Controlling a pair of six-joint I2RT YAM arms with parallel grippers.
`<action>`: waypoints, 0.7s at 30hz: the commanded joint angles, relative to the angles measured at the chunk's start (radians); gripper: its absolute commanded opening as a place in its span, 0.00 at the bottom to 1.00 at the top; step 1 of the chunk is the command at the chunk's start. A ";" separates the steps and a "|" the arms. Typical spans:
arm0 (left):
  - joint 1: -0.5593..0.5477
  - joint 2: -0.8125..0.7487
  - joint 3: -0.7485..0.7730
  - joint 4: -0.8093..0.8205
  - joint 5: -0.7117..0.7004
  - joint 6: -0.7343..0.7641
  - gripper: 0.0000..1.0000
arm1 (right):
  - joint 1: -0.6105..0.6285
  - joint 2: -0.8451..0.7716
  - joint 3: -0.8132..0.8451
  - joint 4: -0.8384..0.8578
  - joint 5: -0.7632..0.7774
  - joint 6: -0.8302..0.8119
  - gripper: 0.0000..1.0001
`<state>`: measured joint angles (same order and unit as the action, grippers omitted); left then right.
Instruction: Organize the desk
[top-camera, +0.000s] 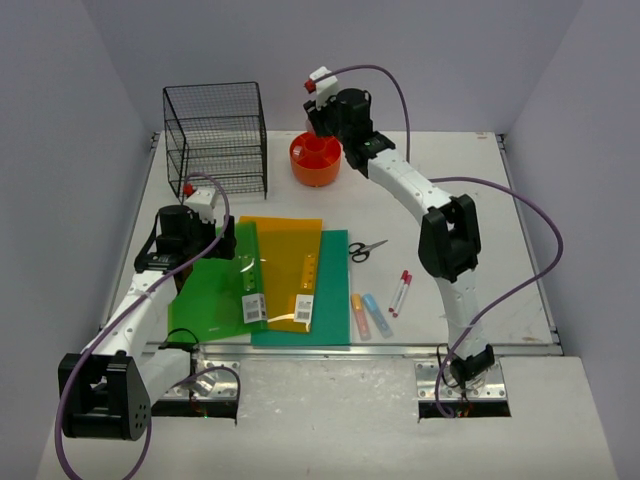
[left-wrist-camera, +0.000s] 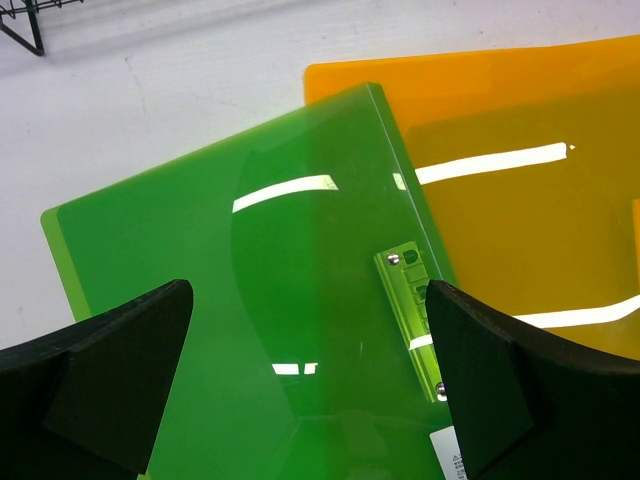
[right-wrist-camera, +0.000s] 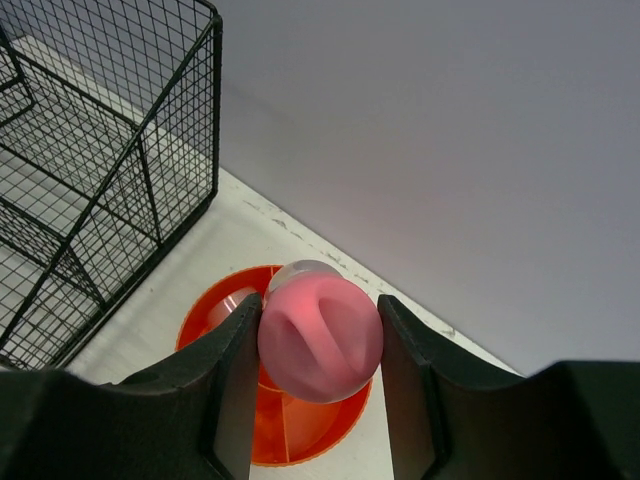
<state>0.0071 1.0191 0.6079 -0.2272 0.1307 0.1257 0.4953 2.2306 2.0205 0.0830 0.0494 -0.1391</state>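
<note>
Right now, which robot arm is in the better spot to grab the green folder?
Left. The left gripper is open, right above the green folder. The right gripper is far back, shut on a pink object over the orange holder, so it looks busy.

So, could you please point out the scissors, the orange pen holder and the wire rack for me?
scissors (top-camera: 368, 247): top external view, near the pivot.
orange pen holder (top-camera: 314, 175): top external view, on its front wall.
wire rack (top-camera: 215, 138): top external view, on the middle of its mesh.
</note>
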 joint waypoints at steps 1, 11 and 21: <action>-0.007 0.005 0.038 0.044 -0.003 -0.013 1.00 | 0.003 0.002 0.062 0.105 0.012 -0.020 0.00; -0.007 0.018 0.041 0.045 -0.011 -0.015 1.00 | 0.003 0.035 0.063 0.043 0.006 0.012 0.00; -0.007 0.023 0.043 0.044 -0.013 -0.015 1.00 | 0.003 0.048 0.059 0.026 0.008 0.001 0.00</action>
<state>0.0071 1.0400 0.6083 -0.2276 0.1226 0.1242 0.4953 2.2976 2.0289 0.0501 0.0488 -0.1343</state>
